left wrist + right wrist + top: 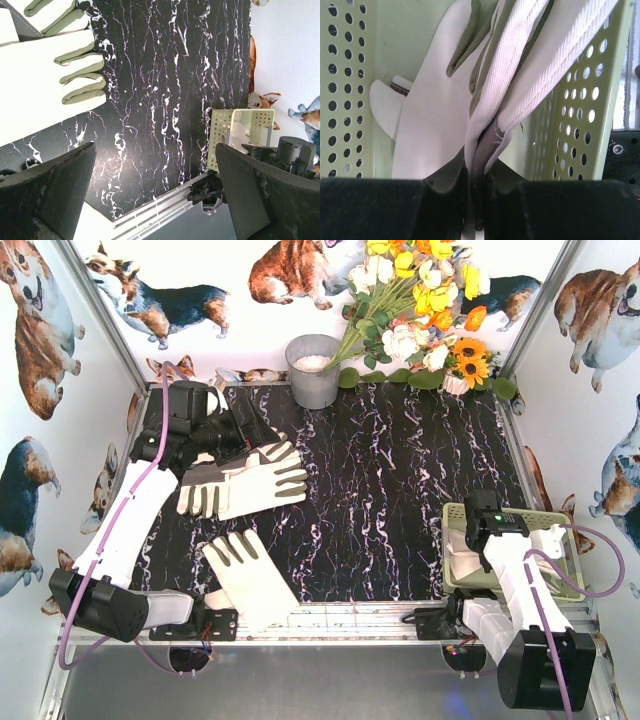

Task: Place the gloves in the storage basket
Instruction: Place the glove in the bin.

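Observation:
The pale yellow-green storage basket (pixel 452 558) stands at the front right. My right gripper (pixel 483 540) reaches down into it, shut on the cuff of a cream glove (pixel 520 60) that hangs folded inside the basket (pixel 345 75). Another glove (pixel 427 120) lies flat on its floor. Overlapping gloves (pixel 255 480) with grey-olive fingers lie at the middle left of the black marble mat, and one more glove (pixel 245 575) lies near the front rail. My left gripper (pixel 250 435) hovers beside that pile, open and holding nothing (pixel 155 150); the pile's gloves (pixel 45 80) show at the upper left of its view.
A grey metal bucket (pixel 314 370) stands at the back centre, with a bunch of artificial flowers (pixel 420 310) to its right. Patterned walls close in both sides. An aluminium rail (pixel 340 615) runs along the front edge between the arm bases.

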